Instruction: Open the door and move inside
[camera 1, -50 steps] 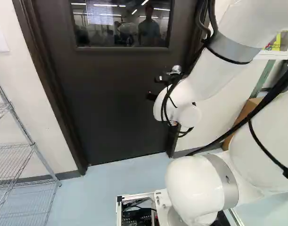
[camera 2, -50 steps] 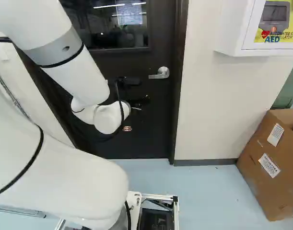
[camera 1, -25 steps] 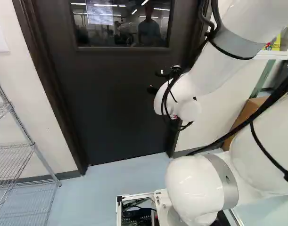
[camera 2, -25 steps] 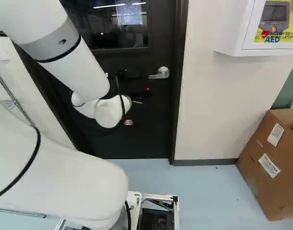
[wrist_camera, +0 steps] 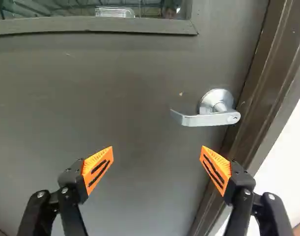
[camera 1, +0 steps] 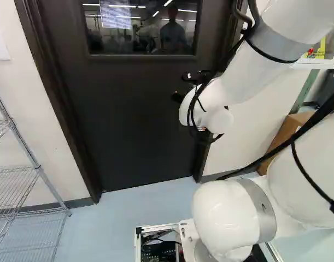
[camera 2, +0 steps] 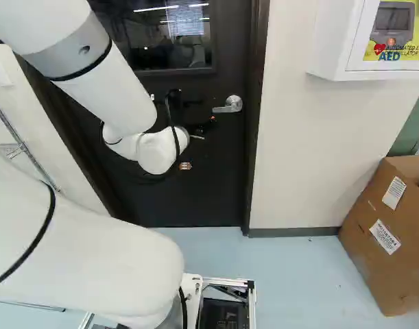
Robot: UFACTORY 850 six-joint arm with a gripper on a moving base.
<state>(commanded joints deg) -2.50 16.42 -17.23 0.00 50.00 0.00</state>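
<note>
Blocking twelve o'clock, a closed door (camera 1: 134, 120) stands before the gripper (camera 1: 181, 87), spread wide, holding nothing; a wire rack (camera 1: 40, 170) sits at ten, a cardboard box (camera 2: 367, 240) at two.

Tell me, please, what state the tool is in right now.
Tool: open, fingers wide apart, holding nothing; the door handle is not gripped.

Ahead of me I see a dark door in a pale wall (camera 2: 298, 157), with a dark baseboard (camera 2: 291, 232) above the light blue floor (camera 2: 298, 274). At the left of the left base view stands a metal wire shelf (camera 1: 39, 169). A cardboard box (camera 2: 367, 236) is at the right base view's right. The window (camera 1: 142, 46) shows bright light strips (camera 1: 120, 6).
</note>
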